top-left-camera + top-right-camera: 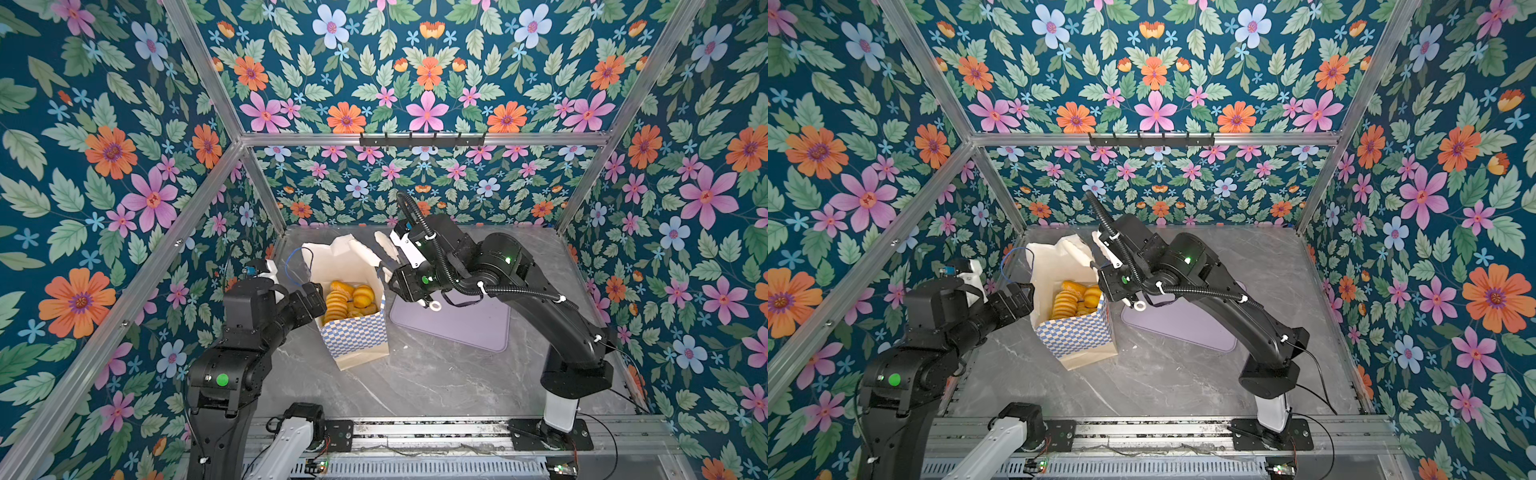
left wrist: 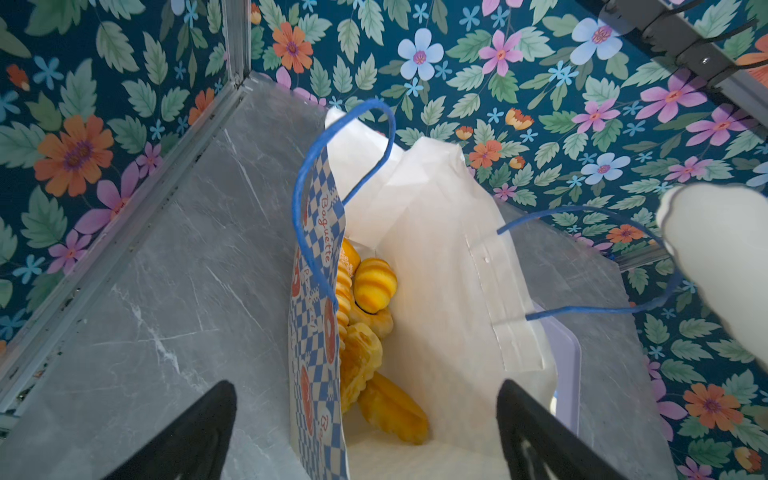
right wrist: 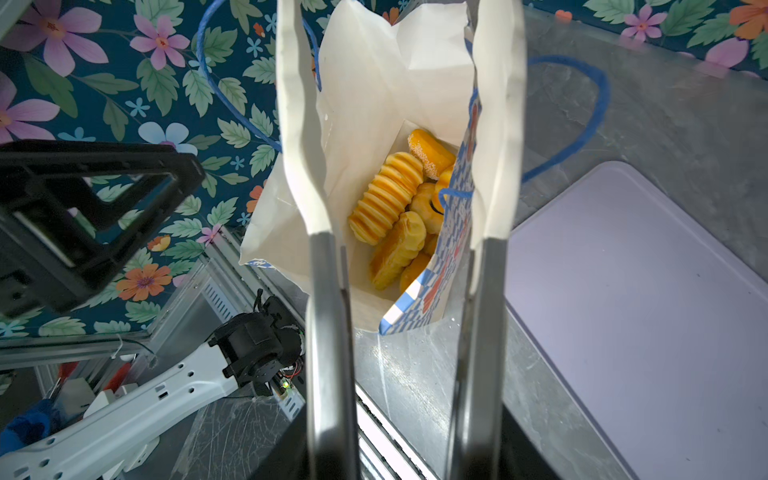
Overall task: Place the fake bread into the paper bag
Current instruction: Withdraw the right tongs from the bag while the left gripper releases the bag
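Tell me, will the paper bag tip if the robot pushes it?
Probably not easily: the paper bag stands tall, but the fake bread piled at its bottom likely weighs it down. Its thin paper looks creased, so a push would likely crumple it first.

Upright open checkered paper bag (image 1: 359,338), golden fake bread (image 1: 349,301) piled inside

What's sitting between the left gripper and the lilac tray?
The paper bag, fake bread inside, stands between left gripper and lilac tray, seen in both top views.
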Motion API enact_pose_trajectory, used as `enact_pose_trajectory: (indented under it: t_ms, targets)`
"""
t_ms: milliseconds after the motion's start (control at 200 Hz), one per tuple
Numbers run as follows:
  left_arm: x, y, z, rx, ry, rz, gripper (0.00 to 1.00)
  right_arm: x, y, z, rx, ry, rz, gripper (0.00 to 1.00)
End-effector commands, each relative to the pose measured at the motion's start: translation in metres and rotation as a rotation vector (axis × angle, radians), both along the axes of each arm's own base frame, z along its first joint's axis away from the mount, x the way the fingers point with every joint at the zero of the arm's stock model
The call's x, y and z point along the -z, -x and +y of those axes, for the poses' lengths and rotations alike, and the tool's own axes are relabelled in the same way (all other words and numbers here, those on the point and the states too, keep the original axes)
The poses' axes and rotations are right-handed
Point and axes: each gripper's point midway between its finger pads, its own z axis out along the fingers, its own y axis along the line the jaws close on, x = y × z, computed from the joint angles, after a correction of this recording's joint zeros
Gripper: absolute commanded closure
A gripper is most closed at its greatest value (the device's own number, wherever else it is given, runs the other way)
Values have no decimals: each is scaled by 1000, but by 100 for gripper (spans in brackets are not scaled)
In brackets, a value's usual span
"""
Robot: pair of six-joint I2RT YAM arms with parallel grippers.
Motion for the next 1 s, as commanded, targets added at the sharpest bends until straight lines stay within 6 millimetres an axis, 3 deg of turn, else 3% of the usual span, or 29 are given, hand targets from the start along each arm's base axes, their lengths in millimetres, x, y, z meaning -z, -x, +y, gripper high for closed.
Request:
enact_pose_trajectory:
  t_ms: [0, 245, 305, 340, 530, 710, 805, 995]
  targets:
    - [-9, 1, 8, -17, -61, -4, 0, -9, -4, -17, 34, 25, -66, 52]
    - [-39, -9, 20, -64, -134, -50, 0, -20, -11, -58, 110, 39, -125, 53]
    - [-48, -14, 22, -75, -147, -72, 0, -14, -17, -66, 135, 54, -116, 53]
    - [-54, -17, 25, -88, -155, -86, 0, -24, -15, -81, 155, 26, -131, 53]
    - [-80, -44, 31, -132, -205, -141, 0, -17, -33, -135, 293, -21, -111, 54]
    - [-96, -75, 20, -91, -219, -195, 0, 6, -55, -209, 508, -72, -54, 54]
    - [-116, -86, 16, -82, -203, -280, 0, 22, -64, -250, 630, -84, -32, 53]
    - [-133, -103, 11, -73, -209, -387, 0, 51, -74, -306, 796, -80, 1, 51]
